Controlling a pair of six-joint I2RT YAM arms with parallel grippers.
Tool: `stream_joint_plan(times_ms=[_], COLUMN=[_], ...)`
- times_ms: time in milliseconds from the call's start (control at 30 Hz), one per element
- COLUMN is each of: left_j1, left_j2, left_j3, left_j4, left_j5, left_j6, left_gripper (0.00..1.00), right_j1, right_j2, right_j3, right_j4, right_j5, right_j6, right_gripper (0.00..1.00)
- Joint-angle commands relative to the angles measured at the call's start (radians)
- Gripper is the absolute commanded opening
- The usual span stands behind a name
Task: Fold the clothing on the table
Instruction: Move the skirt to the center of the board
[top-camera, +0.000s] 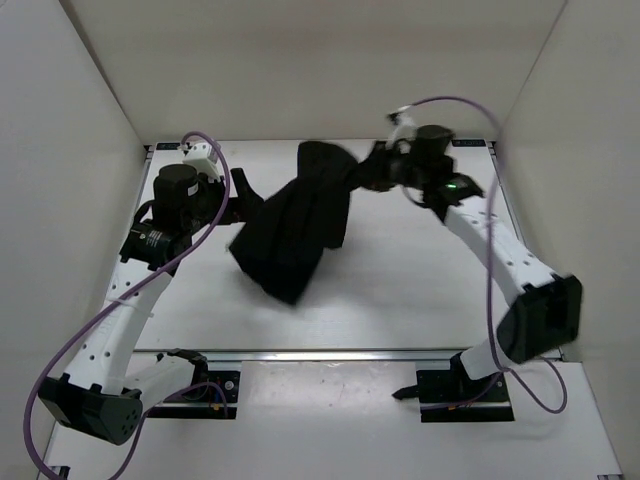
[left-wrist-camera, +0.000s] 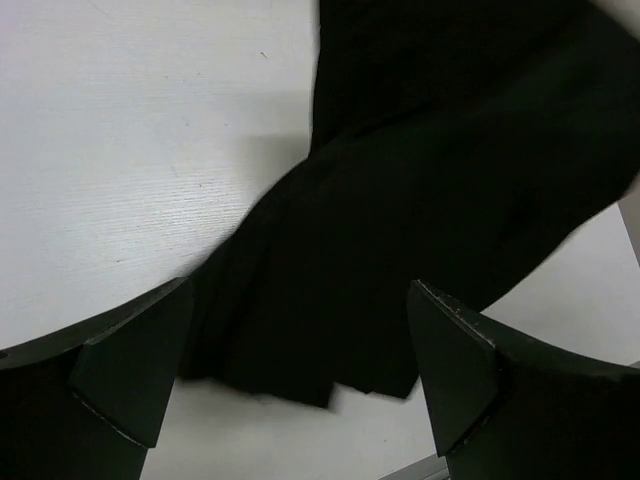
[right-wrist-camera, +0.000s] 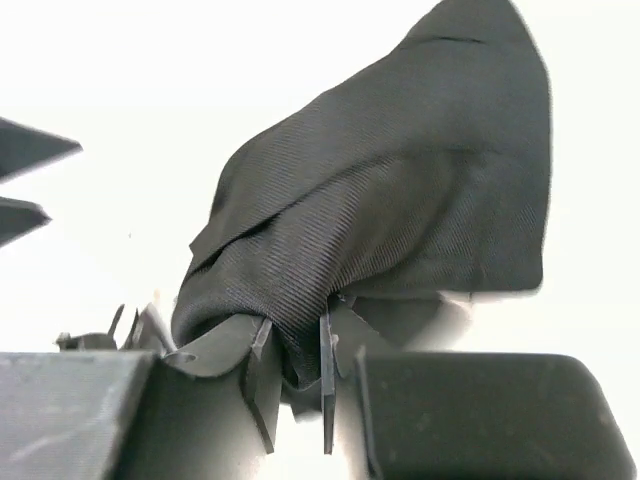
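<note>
Running diagonally from the right jaws, which pinch its far end, the clothing (top-camera: 295, 225) swings in the air above the counter (top-camera: 400, 290) just ahead of the wide-open left jaws.

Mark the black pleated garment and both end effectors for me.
Black pleated fabric garment (top-camera: 295, 225), top view, middle of the draped cloth.
Right end effector (right-wrist-camera: 295, 340), right wrist view, between fingertips.
Left end effector (left-wrist-camera: 300, 300), left wrist view, between fingertips.
</note>
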Motion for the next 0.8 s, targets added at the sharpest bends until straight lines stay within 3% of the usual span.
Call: stream_joint_plan(times_ms=[0,133,267,367,600,767], left_j1=[0.014,0.020,0.023,0.020,0.020,0.009], left_j2=[-0.007,-0.005,-0.004,-0.002,-0.002,0.001], left_j3=[0.043,0.040,0.011,-0.004,-0.007,0.016], left_j4=[-0.005,0.001,0.022,0.039,0.062,0.053], left_j5=[-0.019,-0.002,0.021,0.041,0.047,0.039], left_j6=[0.011,0.005,-0.003,-0.020,-0.020,-0.012], left_gripper=[0.98,0.99,0.99,0.98,0.99,0.99], right_j1=[-0.293,-0.473,-0.503,-0.491,-0.377,-0.316], right_j2=[-0.188,-0.225,-0.226,-0.209,-0.076,0.047], right_j3=[-0.150,-0.427,-0.678,-0.721,-0.436,0.049], right_j4=[0.166,0.090,0.027,0.010,-0.039,-0.142], right_j5=[-0.020,-0.135,-0.078,-0.050,-0.048,-0.030], right_j6=[0.056,-0.029,-0.093,-0.096,-0.097,-0.126], right_gripper=[0.00,0.00,0.00,0.00,0.00,0.00])
